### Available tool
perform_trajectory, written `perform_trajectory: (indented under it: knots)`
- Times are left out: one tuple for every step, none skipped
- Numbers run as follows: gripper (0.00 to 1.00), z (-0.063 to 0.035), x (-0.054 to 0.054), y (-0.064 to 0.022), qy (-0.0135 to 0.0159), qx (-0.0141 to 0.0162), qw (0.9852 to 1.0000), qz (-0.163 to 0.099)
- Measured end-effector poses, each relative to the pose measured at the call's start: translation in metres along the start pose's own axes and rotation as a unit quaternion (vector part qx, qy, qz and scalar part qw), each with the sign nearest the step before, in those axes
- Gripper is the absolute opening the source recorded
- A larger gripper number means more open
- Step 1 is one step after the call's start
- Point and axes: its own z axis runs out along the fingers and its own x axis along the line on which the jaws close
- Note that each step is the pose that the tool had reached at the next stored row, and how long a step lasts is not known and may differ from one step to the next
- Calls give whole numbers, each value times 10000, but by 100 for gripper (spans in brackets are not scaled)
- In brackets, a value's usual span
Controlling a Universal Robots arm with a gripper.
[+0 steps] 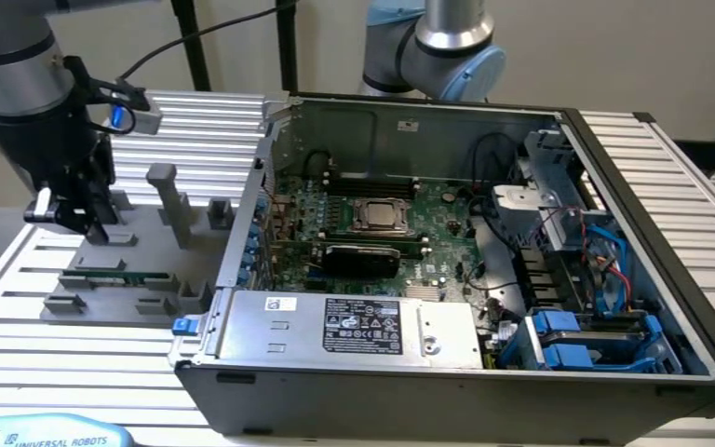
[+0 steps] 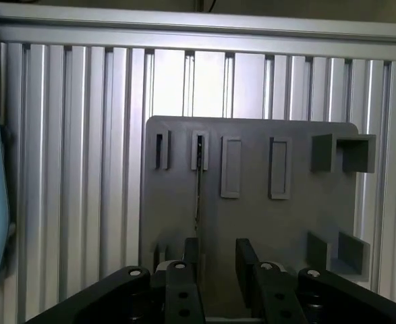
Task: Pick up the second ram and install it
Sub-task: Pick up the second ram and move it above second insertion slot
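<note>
So the silver-and-black robot arm (image 1: 16, 84) is over on the exterior view's left, wrist pointing pretty much straight down. Its black two-finger gripper (image 1: 88, 233) hangs just above the flat grey plastic holder plate (image 1: 122, 253), which sits on the ribbed aluminium table (image 1: 34, 363). It's over the far part of the plate, near the upright grey posts (image 1: 163, 191).

In the wrist view the gripper (image 2: 218, 260) is open. The two black fingers (image 2: 191, 256) stand apart, bare grey plate shows through the gap, and nothing is clamped.

The thin green RAM stick with small dark chips (image 1: 115, 277) is parked in the holder plate, standing on its long edge along the near side, lower than the fingertips and apart from them. From the wrist it shows edge-on as a thin dark line (image 2: 198, 189) running from one of the slots toward one finger. Can't tell if they line up exactly.

To the exterior view's right of the plate is the open grey metal computer case (image 1: 395, 130). Inside are the green motherboard (image 1: 438, 209), the square metal processor socket (image 1: 380, 216) and a black card (image 1: 357, 253) just in front of it. A second arm's grey and light-blue joint (image 1: 445, 47) sits behind the case.
</note>
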Motion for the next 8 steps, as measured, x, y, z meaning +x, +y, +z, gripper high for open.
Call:
perform_trajectory:
  knots:
    - [36, 18, 4, 0, 0, 0, 10000, 0]
    - [36, 37, 7, -1, 0, 0, 10000, 0]
    - [36, 54, 9, -1, 0, 0, 10000, 0]
    - [36, 73, 13, -2, -1, 0, 10000, 0]
    - [36, 91, 17, -2, 0, 0, 10000, 0]
    - [36, 109, 18, -3, -2, 0, 10000, 0]
    - [36, 126, 20, -5, -3, 0, 10000, 1]
    - [36, 144, 22, -6, -4, 0, 10000, 0]
